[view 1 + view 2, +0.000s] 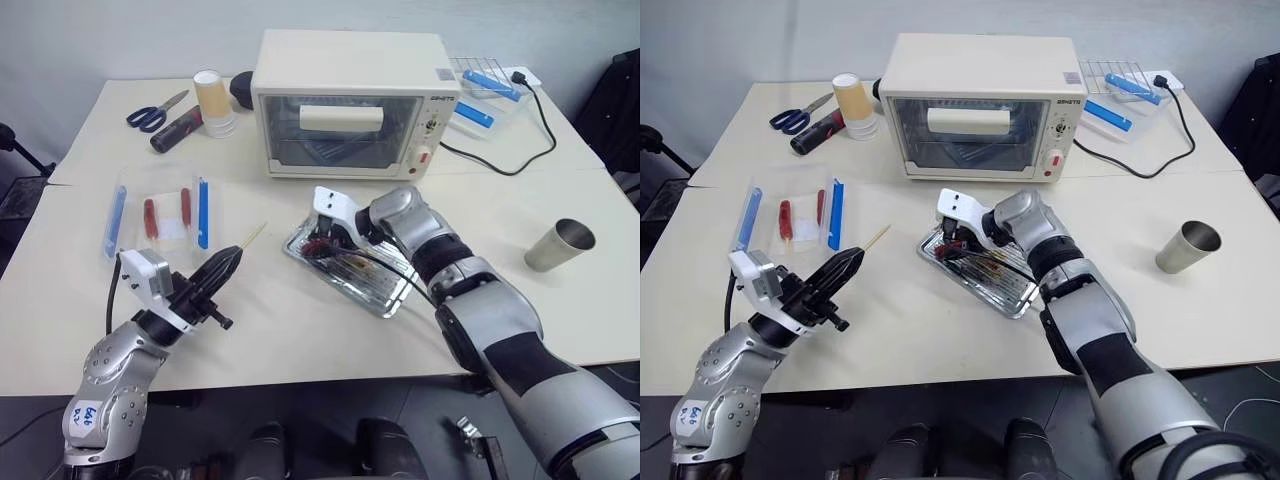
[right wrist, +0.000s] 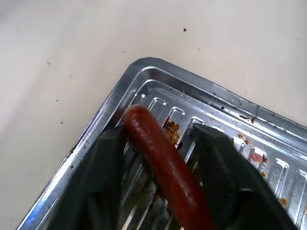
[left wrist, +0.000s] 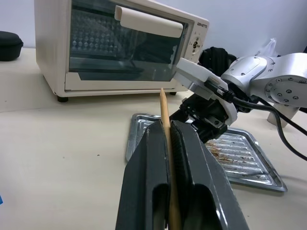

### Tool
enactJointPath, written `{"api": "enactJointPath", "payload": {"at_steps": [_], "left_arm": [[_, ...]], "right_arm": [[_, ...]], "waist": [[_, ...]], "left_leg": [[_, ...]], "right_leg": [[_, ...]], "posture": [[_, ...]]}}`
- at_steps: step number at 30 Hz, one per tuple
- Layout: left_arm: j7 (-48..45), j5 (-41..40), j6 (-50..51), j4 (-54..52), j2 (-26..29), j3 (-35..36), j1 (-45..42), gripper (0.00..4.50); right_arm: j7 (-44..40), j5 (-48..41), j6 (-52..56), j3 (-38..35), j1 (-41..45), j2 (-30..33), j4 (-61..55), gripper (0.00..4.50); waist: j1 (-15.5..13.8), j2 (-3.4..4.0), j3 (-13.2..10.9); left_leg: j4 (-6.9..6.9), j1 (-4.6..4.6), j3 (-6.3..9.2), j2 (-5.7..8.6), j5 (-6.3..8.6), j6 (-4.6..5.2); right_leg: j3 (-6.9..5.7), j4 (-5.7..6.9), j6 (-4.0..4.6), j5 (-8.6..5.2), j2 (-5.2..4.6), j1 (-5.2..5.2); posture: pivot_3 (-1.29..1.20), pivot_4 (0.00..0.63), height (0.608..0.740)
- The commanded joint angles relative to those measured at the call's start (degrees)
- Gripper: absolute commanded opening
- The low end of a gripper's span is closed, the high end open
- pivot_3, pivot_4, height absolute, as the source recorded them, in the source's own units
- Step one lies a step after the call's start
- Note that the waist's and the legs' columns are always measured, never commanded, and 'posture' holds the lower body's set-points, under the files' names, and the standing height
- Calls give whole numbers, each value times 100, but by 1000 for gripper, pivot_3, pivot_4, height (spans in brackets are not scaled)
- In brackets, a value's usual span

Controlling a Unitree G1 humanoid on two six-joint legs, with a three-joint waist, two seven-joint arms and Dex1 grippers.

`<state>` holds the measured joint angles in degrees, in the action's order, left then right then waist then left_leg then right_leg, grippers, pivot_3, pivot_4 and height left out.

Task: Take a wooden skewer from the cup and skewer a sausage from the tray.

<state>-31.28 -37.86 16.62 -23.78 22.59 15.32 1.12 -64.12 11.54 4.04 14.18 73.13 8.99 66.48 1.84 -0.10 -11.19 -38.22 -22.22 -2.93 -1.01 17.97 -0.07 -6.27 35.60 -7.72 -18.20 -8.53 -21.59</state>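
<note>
1. Left gripper [image 1: 232, 256] is clenched on the wooden skewer [image 1: 252, 236], tip raised toward the tray [image 1: 385, 292]; the cup [image 1: 560, 246] stands well apart.
2. Right gripper [image 2: 160, 158] straddles the sausage [image 2: 165, 165] in the tray corner, fingers [image 2: 108, 167] flanking it; firm contact cannot be confirmed.
3. Done: skewer taken. Outstanding: securing the sausage and piercing it.

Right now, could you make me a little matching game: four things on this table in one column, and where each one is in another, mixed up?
Things:
1. wooden skewer
2. sausage
3. cup
4. scissors

Places:
A. standing alone on the table
B. clamped in the left gripper
C. near the table's far corner
D. in the tray, between the right gripper's fingers

Pairs: 1-B, 2-D, 3-A, 4-C
</note>
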Motion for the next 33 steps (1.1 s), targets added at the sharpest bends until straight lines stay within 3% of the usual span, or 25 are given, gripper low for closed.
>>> {"api": "enactJointPath", "payload": {"at_steps": [1, 13, 17, 24, 26, 29, 33], "left_arm": [[12, -18, -42, -152, 15, 52, 45, 0], [-18, -21, -38, -113, 34, 36, -14, 0], [-17, -16, -36, -89, 25, 22, -40, 0], [-42, -11, -23, -64, 34, -6, -55, 0], [-56, -8, -20, -42, 42, -13, -78, 0], [-95, 1, -13, -1, 60, -41, -133, 0], [-256, 37, 14, 38, 216, -54, -164, 0]], "right_arm": [[220, -194, 64, -207, 25, -6, -249, 1443], [-25, -102, 45, -66, -105, 129, -362, 1443], [-68, -169, 101, -113, -191, 120, -451, 558], [-103, -252, 288, -144, -329, 214, -689, 558], [-199, -247, 309, -100, -386, 258, -777, 292], [-146, -364, 256, -211, -445, 282, -916, 250], [-640, -639, 231, -275, -665, 510, -1627, 250]], "waist": [[0, 0, 0], [0, 0, 0], [-1, 0, 0], [-5, 0, 0], [-12, 0, 0], [-9, 0, 0], [-13, 0, 0]], "left_leg": [[0, 0, 0, 0, 0, 0], [0, 0, -1, 0, 0, 0], [0, 0, -1, 0, 0, 0], [0, 0, -1, 0, 0, 0], [0, 0, -1, 1, 0, 0], [-1, 0, -1, 1, 0, 0], [1, 0, -1, 1, 0, 0]], "right_leg": [[0, 0, 0, 0, 0, 0], [0, 0, 0, 0, 0, 0], [0, 0, 0, 0, 0, 0], [0, 0, 0, 0, 0, 0], [0, 0, 0, 0, 0, 0], [1, 0, 0, 0, 0, 0], [-1, -1, 0, 0, 0, 0]], "posture": [[0, 150, 740], [0, 150, 740], [0, 150, 740], [0, 150, 740], [0, 150, 740], [0, 150, 740], [0, 150, 740]]}}
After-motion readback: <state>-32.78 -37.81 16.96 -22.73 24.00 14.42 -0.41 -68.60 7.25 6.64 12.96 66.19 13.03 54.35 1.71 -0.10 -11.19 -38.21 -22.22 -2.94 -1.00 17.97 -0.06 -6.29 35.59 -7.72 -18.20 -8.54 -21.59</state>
